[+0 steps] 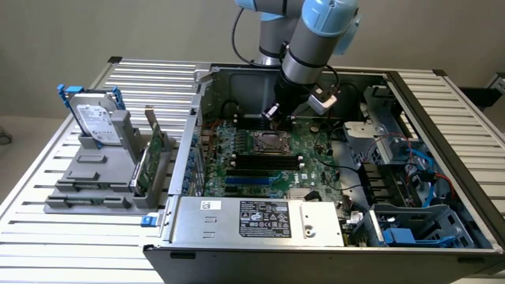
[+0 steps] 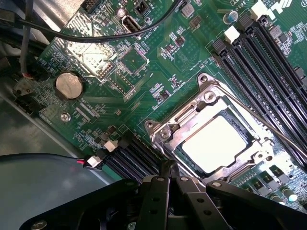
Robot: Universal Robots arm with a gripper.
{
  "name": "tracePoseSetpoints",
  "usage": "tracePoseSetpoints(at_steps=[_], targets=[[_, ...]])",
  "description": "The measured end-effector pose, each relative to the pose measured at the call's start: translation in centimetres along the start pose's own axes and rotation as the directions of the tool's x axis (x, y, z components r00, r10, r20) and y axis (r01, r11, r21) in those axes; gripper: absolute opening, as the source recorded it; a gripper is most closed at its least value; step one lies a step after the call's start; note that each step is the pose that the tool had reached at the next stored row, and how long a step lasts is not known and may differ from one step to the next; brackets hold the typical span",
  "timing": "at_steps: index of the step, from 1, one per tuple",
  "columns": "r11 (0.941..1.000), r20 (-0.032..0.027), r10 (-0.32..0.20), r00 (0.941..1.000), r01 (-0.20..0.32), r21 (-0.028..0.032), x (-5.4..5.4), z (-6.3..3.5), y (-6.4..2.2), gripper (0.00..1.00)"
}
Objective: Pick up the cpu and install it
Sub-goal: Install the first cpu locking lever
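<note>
1. Since the cpu (image 2: 213, 143) already lay flat inside the socket frame (image 2: 211, 132) on the motherboard (image 2: 158, 72), the pick-up and placing looked done; chip sat square in the opening, silver top showing.
2. Gripper (image 2: 168, 175) hovered just beside the socket's edge, fingers pressed together, holding nothing. In the exterior view the gripper (image 1: 272, 113) hung inside the open pc case (image 1: 442, 118), above the board and near the socket (image 1: 271, 142).
3. Left to do, by my read: securing the chip. Whether the load plate was latched, I couldn't tell; the thin retention lever (image 2: 268, 127) ran alongside the socket, by the ram slots (image 2: 268, 62).
4. Around: coin cell battery (image 2: 68, 85) well apart from the socket, black cable (image 2: 96, 38) draped across the board, small connector w/ red & black wires (image 2: 91, 162) near the gripper body.
5. Outside the case, on the slatted surface (image 1: 47, 248), a grey holder (image 1: 103, 177) carried the hard drive (image 1: 96, 121) w/ blue brackets and an upright green card (image 1: 150, 160); psu (image 1: 261, 220) at the case's near edge.
6. In the way: cable and case walls crowded the wrist; socket itself was unobstructed.
</note>
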State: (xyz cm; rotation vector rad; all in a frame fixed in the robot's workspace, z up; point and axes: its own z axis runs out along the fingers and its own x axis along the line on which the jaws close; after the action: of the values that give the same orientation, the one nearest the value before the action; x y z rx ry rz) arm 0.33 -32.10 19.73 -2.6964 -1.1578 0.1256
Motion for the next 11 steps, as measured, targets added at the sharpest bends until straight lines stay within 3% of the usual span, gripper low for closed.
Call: tracePoseSetpoints(at_steps=[11], targets=[[0.9999,0.0038,-0.016,0.9999,0.016,0.0000,0.09,0.16,0.14,0.11]])
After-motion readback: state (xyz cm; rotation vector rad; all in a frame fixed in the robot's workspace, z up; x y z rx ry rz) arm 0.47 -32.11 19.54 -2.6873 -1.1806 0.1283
